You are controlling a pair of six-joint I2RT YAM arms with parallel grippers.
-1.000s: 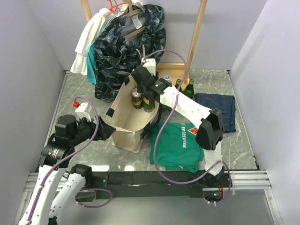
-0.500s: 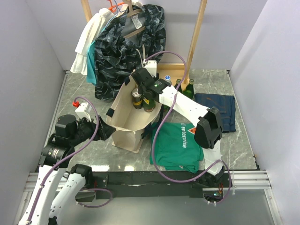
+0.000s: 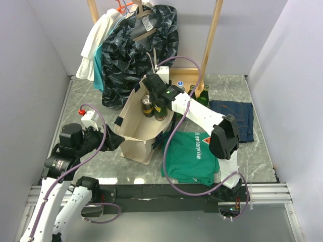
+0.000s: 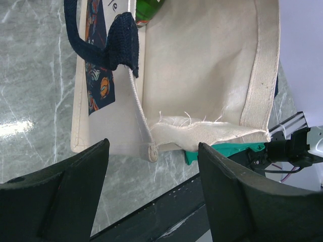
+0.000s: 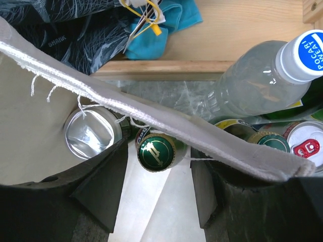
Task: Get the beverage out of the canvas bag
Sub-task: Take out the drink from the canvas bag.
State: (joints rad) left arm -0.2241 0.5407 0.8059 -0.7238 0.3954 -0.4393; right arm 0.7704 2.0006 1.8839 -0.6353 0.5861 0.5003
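Observation:
The cream canvas bag (image 3: 136,132) with navy straps stands open at mid-table. Inside it are a green-capped glass bottle (image 5: 156,150) and a silver-topped can (image 5: 93,134); both also show in the top view, the bottle (image 3: 161,108) beside the can (image 3: 147,106). My right gripper (image 5: 157,176) is open inside the bag's mouth, its fingers on either side of the bottle's cap, not closed on it. My left gripper (image 4: 151,174) is open and empty, at rim height by the bag's near left corner (image 3: 110,138), close to the strap (image 4: 108,48).
Outside the bag's far rim stand a clear water bottle (image 5: 262,75), green bottles (image 3: 202,94) and a red-tabbed can (image 5: 305,144). A green T-shirt (image 3: 190,154) and jeans (image 3: 235,116) lie to the right. A wooden rack with a dark patterned garment (image 3: 139,50) stands behind.
My right gripper has moved slightly down in the bag's mouth. The left arm and the bag have not moved.

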